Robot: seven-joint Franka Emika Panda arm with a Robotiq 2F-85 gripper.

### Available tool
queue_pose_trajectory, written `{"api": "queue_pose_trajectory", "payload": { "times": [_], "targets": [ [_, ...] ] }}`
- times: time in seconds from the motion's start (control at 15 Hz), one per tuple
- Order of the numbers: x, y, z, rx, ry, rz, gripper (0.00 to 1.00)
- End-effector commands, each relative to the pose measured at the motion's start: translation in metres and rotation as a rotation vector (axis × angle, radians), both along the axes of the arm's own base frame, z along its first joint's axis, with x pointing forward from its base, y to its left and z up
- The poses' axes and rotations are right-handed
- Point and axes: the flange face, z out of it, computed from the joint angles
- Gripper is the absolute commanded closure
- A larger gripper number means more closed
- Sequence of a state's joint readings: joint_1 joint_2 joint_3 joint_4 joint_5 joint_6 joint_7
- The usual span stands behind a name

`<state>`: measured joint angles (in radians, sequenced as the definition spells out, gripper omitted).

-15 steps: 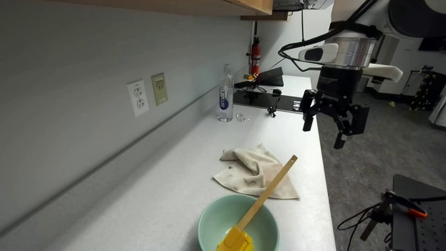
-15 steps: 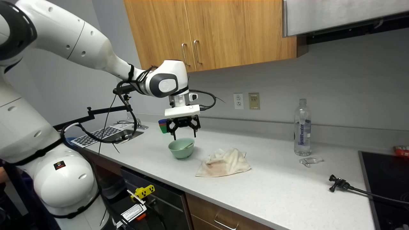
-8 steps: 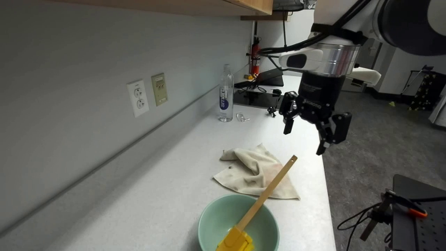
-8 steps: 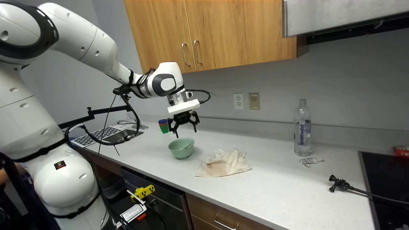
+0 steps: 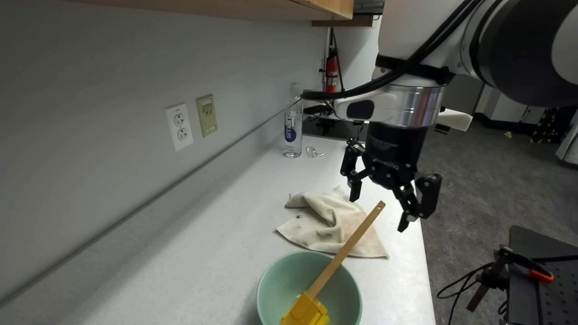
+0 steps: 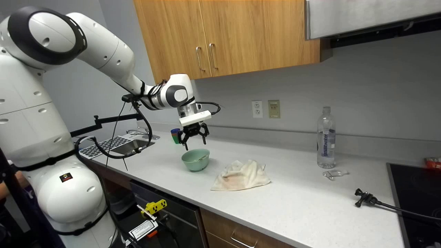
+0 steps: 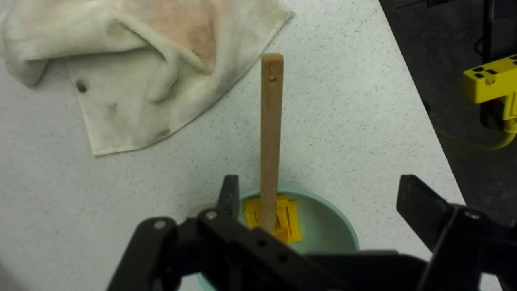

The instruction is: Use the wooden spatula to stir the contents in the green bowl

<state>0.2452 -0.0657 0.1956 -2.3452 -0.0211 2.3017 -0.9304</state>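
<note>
The green bowl (image 5: pixel 282 280) rests on the counter; it shows in both exterior views. Leaning in it is the wooden spatula (image 7: pixel 270 133), its yellow-orange blade (image 5: pixel 302 309) down inside and its handle sticking out past the rim toward the cloth. Yellow strips, the contents (image 7: pixel 294 220), lie at the bowl's bottom around the blade, partly covered by handle and gripper in the wrist view. My gripper (image 7: pixel 319 190) hangs open above the counter, touching nothing. Seen from the wrist, the handle passes between the fingers, closer to the left one. In an exterior view the gripper (image 6: pixel 195 146) appears over the bowl.
A crumpled beige cloth (image 5: pixel 332 221) lies beside the bowl, under the handle's far end. Farther along stand a water bottle (image 6: pixel 326 141) and a small clear piece (image 6: pixel 335 174). Stacked cups (image 6: pixel 175 136) are near the sink. The counter's front edge (image 7: pixel 424 101) runs close by.
The gripper has come down and moved left in an exterior view, toward the spatula handle, tilting somewhat. Its jaws have stayed open. Bowl, spatula and cloth have not moved.
</note>
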Motion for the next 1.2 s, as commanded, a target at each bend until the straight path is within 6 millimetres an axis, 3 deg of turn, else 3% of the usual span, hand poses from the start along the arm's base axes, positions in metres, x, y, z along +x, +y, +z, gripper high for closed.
{"api": "queue_pose_trajectory", "payload": {
  "times": [0.0, 0.07, 0.8, 1.13],
  "targets": [
    [0.007, 0.013, -0.009, -0.023, -0.011, 0.048, 0.0],
    [0.0, 0.007, -0.006, -0.013, 0.006, 0.023, 0.0],
    [0.005, 0.009, -0.013, -0.049, 0.016, 0.028, 0.0],
    [0.014, 0.023, -0.026, -0.132, -0.003, 0.047, 0.0]
  ]
}}
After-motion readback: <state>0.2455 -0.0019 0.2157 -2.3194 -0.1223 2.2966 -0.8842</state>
